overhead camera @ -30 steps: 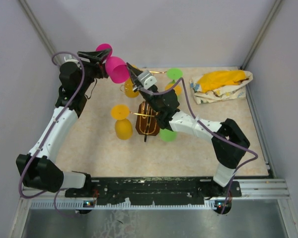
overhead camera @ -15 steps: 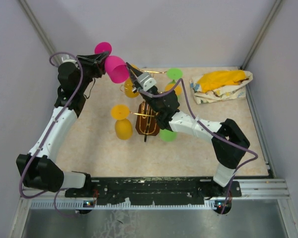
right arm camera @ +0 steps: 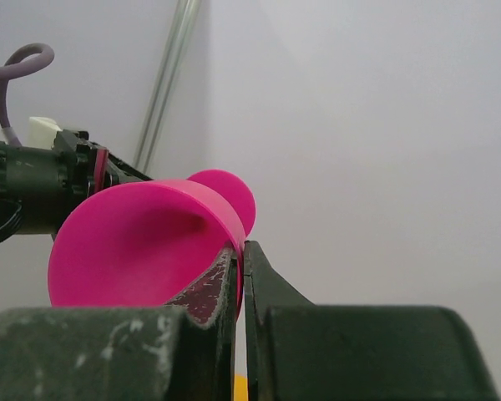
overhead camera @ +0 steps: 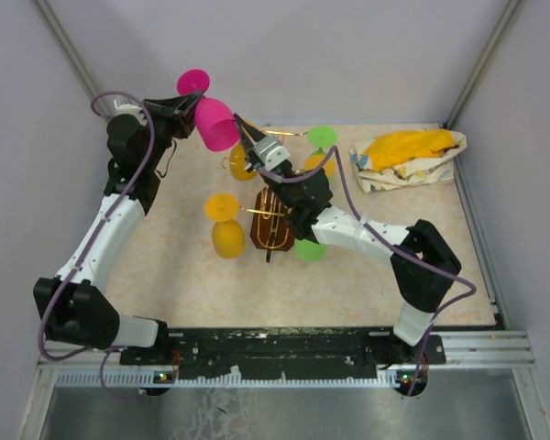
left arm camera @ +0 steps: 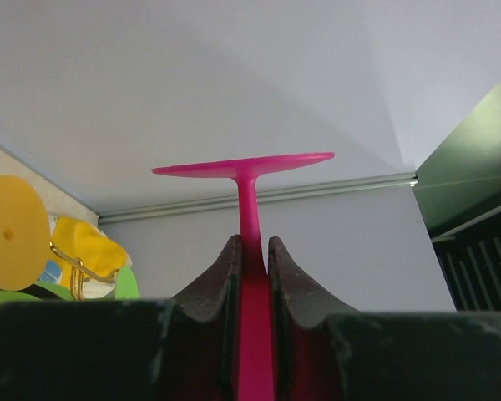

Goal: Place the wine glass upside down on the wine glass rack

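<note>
A pink wine glass [overhead camera: 215,126] hangs in the air at the back left, bowl toward the right arm and foot [overhead camera: 192,82] up and to the left. My left gripper [overhead camera: 185,108] is shut on its stem [left arm camera: 249,217], both fingers pressed against it some way below the foot. My right gripper [overhead camera: 241,131] is shut on the bowl's rim [right arm camera: 234,234], one finger inside the bowl and one outside. The wine glass rack [overhead camera: 273,229], gold wire on a dark wooden base, stands mid-table below the right arm, which partly hides it.
Yellow [overhead camera: 225,225], green [overhead camera: 309,247] and orange [overhead camera: 241,163] glasses hang around the rack, and a green foot [overhead camera: 323,137] shows behind it. A yellow and white cloth bundle [overhead camera: 405,156] lies at the back right. Walls close in on the left, the back and the right.
The left fingers have closed in onto the pink stem. The glass has shifted slightly up. The right gripper has kept its hold on the rim.
</note>
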